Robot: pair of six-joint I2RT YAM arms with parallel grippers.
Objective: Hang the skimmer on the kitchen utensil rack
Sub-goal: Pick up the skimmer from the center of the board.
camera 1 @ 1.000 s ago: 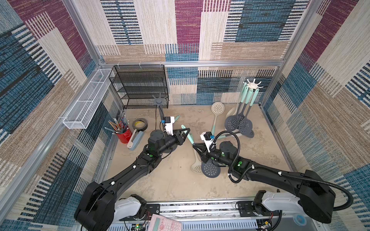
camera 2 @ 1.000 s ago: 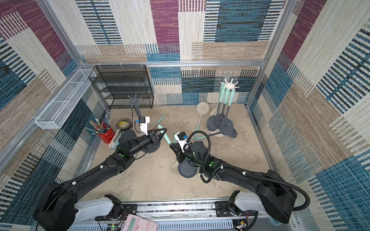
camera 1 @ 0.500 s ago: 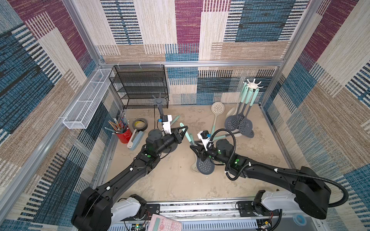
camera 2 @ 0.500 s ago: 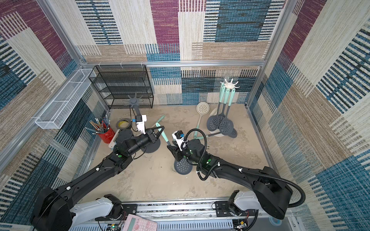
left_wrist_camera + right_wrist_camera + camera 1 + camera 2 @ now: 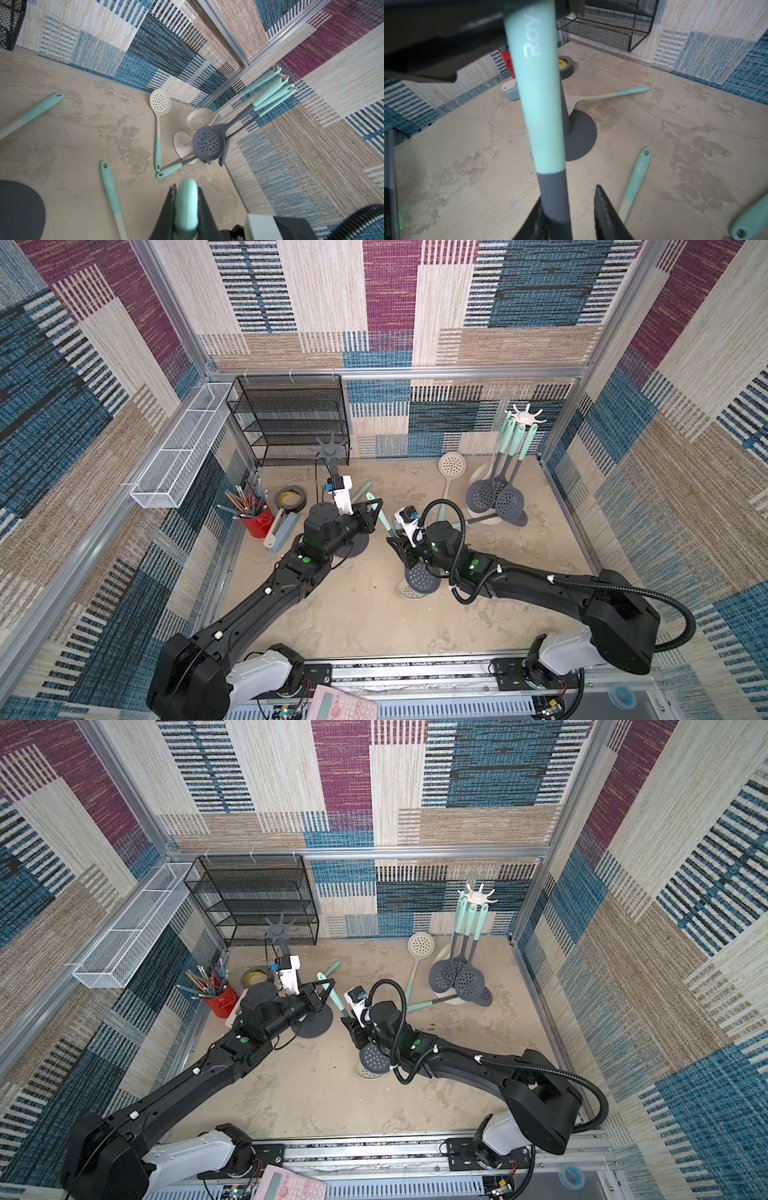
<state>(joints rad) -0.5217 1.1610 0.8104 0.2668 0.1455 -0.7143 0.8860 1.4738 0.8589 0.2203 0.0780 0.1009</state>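
Note:
The skimmer has a grey perforated head [image 5: 422,577] and a mint handle [image 5: 537,104]. It hangs tilted above the floor in both top views. My left gripper [image 5: 376,510] is shut on the handle's end [image 5: 185,203]. My right gripper [image 5: 399,545] is open around the grey stem [image 5: 554,197]. The stem leans on one finger, with a gap to the other fingertip [image 5: 599,193]. The grey utensil rack has a hooked top [image 5: 330,452] and a round base [image 5: 579,135]. It stands just behind my left gripper, with its hooks bare.
A white rack [image 5: 525,416] at the back right holds several skimmers. Cream skimmers lie on the floor [image 5: 451,466], one of them under the held head [image 5: 409,592]. A red pencil cup [image 5: 257,520], tape roll [image 5: 290,499] and black mesh shelf [image 5: 291,418] stand at the left.
My right gripper's jaws have parted from the skimmer's stem. Both arms and the skimmer have shifted slightly left and toward the grey rack.

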